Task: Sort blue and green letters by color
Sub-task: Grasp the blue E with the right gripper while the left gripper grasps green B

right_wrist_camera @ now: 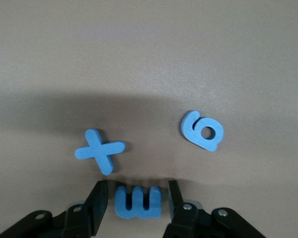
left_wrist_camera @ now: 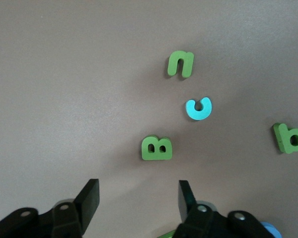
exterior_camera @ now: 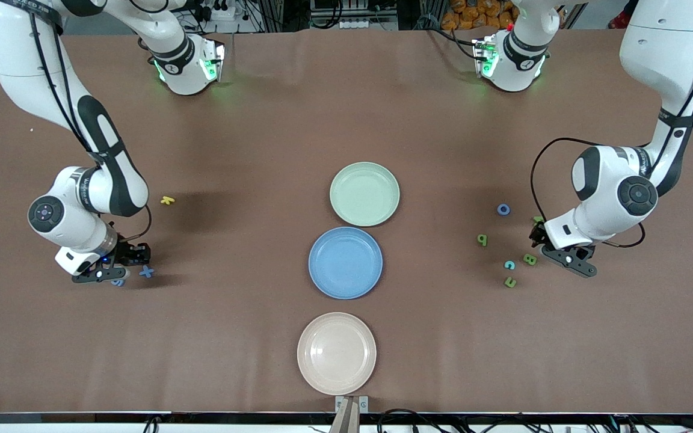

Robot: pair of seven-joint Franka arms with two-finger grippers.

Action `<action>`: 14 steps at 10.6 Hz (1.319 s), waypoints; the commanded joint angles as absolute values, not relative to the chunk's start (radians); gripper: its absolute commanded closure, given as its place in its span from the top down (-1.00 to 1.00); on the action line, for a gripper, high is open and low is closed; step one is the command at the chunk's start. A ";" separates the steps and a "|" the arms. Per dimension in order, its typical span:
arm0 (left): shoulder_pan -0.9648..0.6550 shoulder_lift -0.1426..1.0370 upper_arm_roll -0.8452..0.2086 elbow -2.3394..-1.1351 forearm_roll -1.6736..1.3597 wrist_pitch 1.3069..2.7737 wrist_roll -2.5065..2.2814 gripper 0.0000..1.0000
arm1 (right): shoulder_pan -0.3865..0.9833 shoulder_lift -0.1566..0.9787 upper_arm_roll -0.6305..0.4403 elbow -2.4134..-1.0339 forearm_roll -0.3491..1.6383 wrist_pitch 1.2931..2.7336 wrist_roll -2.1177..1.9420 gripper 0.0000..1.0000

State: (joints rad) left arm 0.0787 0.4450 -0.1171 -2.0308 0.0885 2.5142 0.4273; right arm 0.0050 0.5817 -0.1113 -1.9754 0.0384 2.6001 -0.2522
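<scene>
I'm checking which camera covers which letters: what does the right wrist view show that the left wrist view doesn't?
Only the right wrist view: three blue letters, an x, a rounded b-like one and an m-like one between the right gripper fingers. Only the left wrist view: green n, green B, green b, a light blue c and the open left gripper. Both show the brown table.

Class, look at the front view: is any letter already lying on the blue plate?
No. The blue plate is bare, and the letters lie on the table near the two arms' ends.
</scene>
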 commanded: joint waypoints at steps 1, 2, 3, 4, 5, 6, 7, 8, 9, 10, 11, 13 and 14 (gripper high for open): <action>0.078 0.481 -0.121 -2.007 0.109 2.540 0.425 0.41 | -0.049 0.583 -0.091 -1.993 0.043 2.622 -0.325 0.08; 0.080 0.501 -0.120 -1.993 0.109 2.546 0.426 0.41 | -0.052 0.583 -0.091 -1.993 0.043 2.623 -0.331 -0.02; 0.080 0.515 -0.120 -1.990 0.109 2.559 0.426 0.39 | -0.055 0.583 -0.083 -1.991 0.044 2.622 -0.331 -0.16; 0.078 0.526 -0.121 -1.987 0.107 2.568 0.426 0.35 | -0.057 0.581 -0.075 -1.991 0.049 2.622 -0.331 -0.19; 0.078 0.535 -0.121 -1.976 0.107 2.569 0.425 0.35 | -0.057 0.583 -0.075 -1.991 0.049 2.622 -0.331 -0.27; 0.080 0.537 -0.121 -1.974 0.104 2.569 0.425 0.35 | -0.057 0.583 -0.075 -1.991 0.049 2.622 -0.330 -0.45; 0.080 0.544 -0.121 -1.973 0.100 2.569 0.425 0.35 | -0.055 0.581 -0.063 -1.990 0.049 2.614 -0.324 -0.58; 0.080 0.557 -0.123 -1.964 0.098 2.571 0.425 0.35 | -0.055 0.580 -0.060 -1.987 0.049 2.608 -0.321 -0.63; 0.078 0.563 -0.123 -1.962 0.097 2.571 0.425 0.33 | -0.052 0.574 -0.057 -1.985 0.049 2.608 -0.321 -0.63; 0.078 0.564 -0.123 -1.962 0.097 2.571 0.423 0.28 | -0.054 0.565 -0.057 -1.985 0.049 2.600 -0.322 -0.63; 0.074 0.565 -0.123 -1.962 0.097 2.571 0.417 0.27 | -0.051 0.545 -0.057 -1.982 0.049 2.567 -0.321 -0.63; 0.061 0.566 -0.123 -1.962 0.097 2.571 0.391 0.21 | -0.045 0.509 -0.055 -1.964 0.057 2.493 -0.313 -0.62; 0.055 0.569 -0.123 -1.962 0.095 2.571 0.385 0.21 | -0.032 0.502 -0.054 -1.948 0.078 2.478 -0.313 -0.62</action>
State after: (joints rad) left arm 0.0718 0.5559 -0.1230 -1.9766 0.0885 2.5634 0.4172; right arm -0.0333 0.5530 -0.0693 -1.9614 0.0419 2.5387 -0.3083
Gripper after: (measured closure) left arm 0.374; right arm 0.590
